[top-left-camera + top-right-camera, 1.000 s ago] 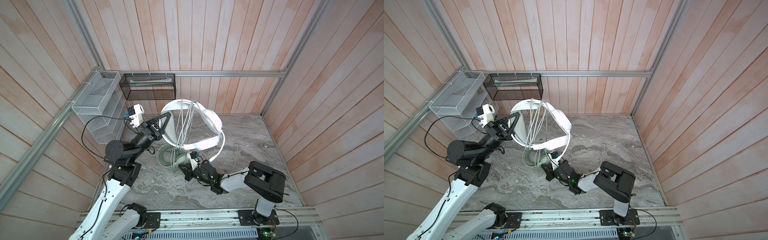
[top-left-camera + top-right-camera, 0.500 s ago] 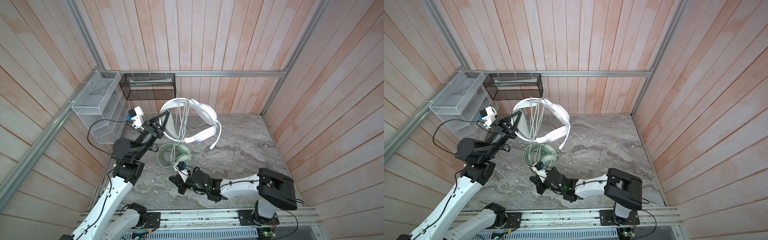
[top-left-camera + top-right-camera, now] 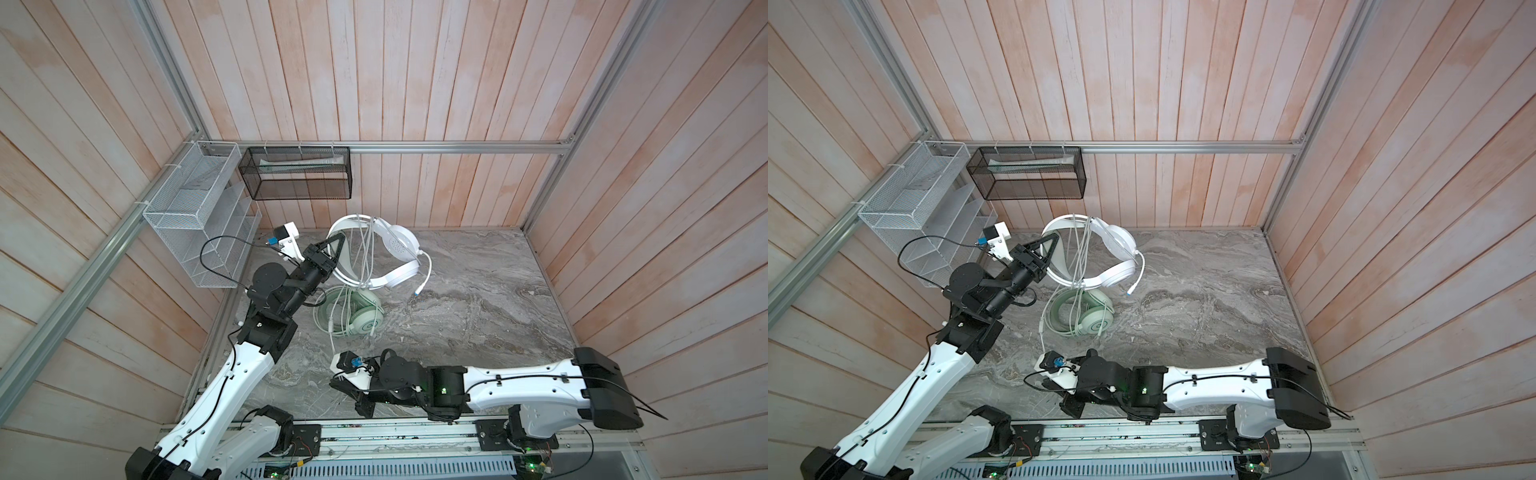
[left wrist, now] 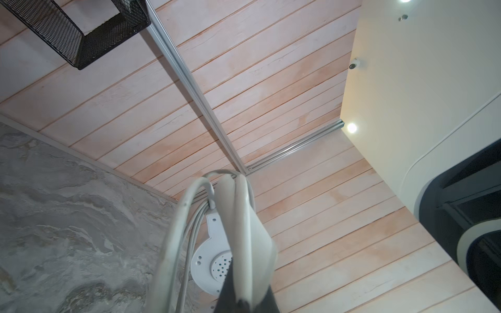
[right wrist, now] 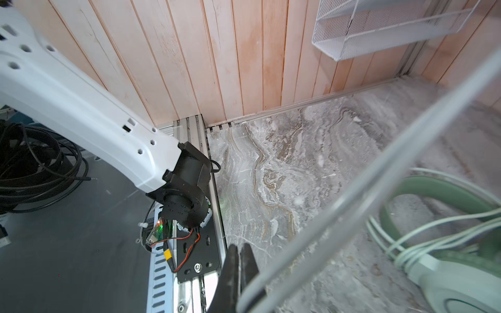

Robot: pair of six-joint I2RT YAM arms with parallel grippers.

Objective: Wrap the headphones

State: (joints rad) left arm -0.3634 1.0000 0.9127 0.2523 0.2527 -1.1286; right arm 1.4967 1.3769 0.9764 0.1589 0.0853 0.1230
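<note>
— Left of centre in both top views, what has the left gripper (image 3: 337,246) got?
— Its fingers are clamped tight on the headband of the white headset (image 3: 399,245). The headset hangs clear of the floor at mid-frame, with both cups toward the right. Several strands of cord (image 3: 365,257) drape over the band and trail down.
— And the right gripper (image 5: 240,248)?
— It sits low in the frame, near the rail. Its fingers are pressed together. In the wrist view a blurred strand of that cord slants away from beside them, and it looks pinched there.
— Where is the mint headset (image 3: 365,325)?
— It lies flat on the marble floor (image 3: 498,291), just below the white one in the frame, with pale cable looped beside it. The hanging strands cross over it in the picture. I cannot tell whether they touch it.
— Anything further out?
— At upper left, a black basket (image 3: 297,178) and a white rack (image 3: 187,208) hang on the walls.
</note>
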